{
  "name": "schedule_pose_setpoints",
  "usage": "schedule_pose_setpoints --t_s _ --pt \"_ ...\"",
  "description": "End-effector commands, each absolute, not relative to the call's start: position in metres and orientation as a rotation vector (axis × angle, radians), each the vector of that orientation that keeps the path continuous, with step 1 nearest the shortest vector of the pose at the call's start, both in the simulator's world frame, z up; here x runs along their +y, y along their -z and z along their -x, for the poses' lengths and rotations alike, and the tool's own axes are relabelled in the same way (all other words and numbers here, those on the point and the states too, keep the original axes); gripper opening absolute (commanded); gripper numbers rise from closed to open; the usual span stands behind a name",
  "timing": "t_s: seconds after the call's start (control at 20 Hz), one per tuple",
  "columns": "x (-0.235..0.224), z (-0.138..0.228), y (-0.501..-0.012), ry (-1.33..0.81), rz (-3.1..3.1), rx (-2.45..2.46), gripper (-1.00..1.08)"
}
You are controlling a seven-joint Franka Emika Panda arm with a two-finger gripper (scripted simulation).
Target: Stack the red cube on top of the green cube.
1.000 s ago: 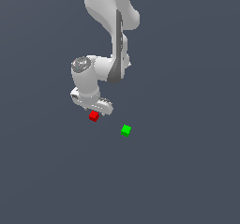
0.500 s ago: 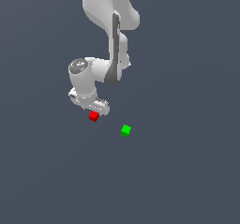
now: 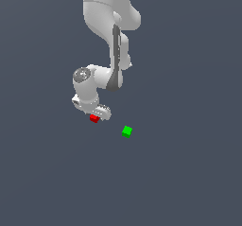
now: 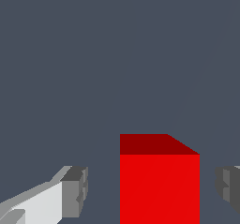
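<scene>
The red cube (image 3: 94,118) rests on the dark grey floor, partly covered by my white gripper (image 3: 97,115), which has come down over it. In the wrist view the red cube (image 4: 159,185) stands between the two grey fingertips of my gripper (image 4: 152,190). A gap shows on each side of the cube, so the gripper is open around it and does not touch it. The green cube (image 3: 126,131) lies apart on the floor, a short way toward the exterior view's right and slightly nearer the camera.
The white arm (image 3: 111,36) reaches down from the top of the exterior view. Nothing but the plain dark grey floor (image 3: 179,173) surrounds the two cubes.
The gripper has sunk a little lower over the red cube. Both cubes lie where they were.
</scene>
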State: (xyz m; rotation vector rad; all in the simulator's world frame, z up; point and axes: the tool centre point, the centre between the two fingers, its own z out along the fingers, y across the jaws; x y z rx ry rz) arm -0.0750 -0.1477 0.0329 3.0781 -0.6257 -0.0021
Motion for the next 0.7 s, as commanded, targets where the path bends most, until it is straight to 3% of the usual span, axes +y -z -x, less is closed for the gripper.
schedule_pose_setpoints --t_s 0.0,0.2,0.25,0.65 --pt "-0.1479 0.0747 -0.0243 0.0 -3.078 -0.627 1.0" --pt "-0.148 0.0742 -0.0198 0.0 -3.078 -0.627 1.0" --pt "-0.148 0.0742 -0.0198 0.0 -3.078 -0.627 -1.0" --pt "-0.148 0.0742 -0.0198 0.0 -3.078 -0.627 -1.0"
